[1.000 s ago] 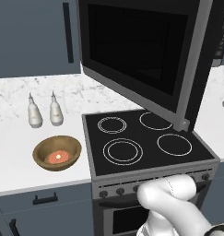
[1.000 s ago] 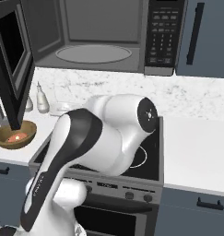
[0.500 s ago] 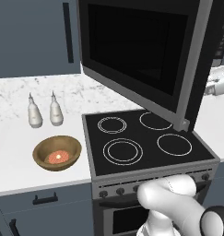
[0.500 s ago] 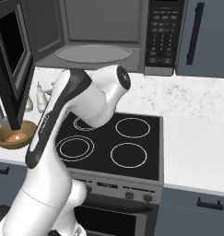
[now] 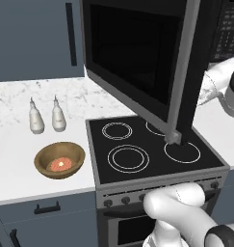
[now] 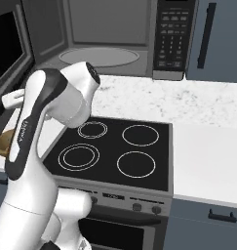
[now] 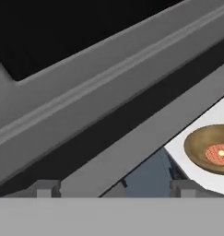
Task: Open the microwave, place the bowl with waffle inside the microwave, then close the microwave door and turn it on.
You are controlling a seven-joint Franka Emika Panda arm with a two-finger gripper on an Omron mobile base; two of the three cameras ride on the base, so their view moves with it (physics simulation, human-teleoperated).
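The microwave door (image 5: pixel 137 62) is swung wide open over the black stove (image 5: pixel 152 149), showing the microwave (image 6: pixel 110 39) and its grey cavity and glass turntable. The bowl with waffle (image 5: pixel 59 159) sits on the white surface (image 5: pixel 17 169) left of the stove, in front of two white bottles (image 5: pixel 46 116). The gripper (image 7: pixel 114 188) is beside the door's frame, jaws spread apart, holding nothing.

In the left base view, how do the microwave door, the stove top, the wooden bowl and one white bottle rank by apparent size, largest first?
1. microwave door, though it stands nearer the camera, which enlarges it.
2. stove top.
3. wooden bowl.
4. white bottle; the second bottle looks alike.
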